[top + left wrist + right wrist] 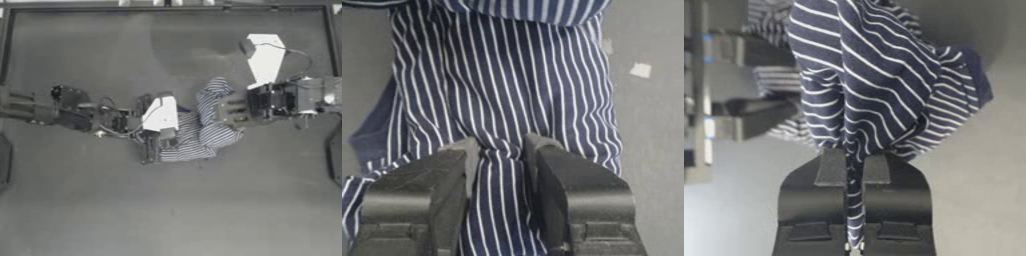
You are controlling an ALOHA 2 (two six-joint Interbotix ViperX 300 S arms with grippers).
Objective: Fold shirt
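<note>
The table [167, 210] is a plain grey surface, lit more brightly toward its near half in the top view. A thin dark rail [167, 8] runs along its far edge, and matching rails go down the left and right sides. Beyond the far rail sit a few small white marks [175, 2]. A dark rounded shape [3, 161] cuts into the table at the left edge, and a similar one [336, 155] at the right edge. In the left wrist view, a small pale square patch [640, 70] lies on the tabletop, with a fainter pale fleck [607, 46] near it
</note>
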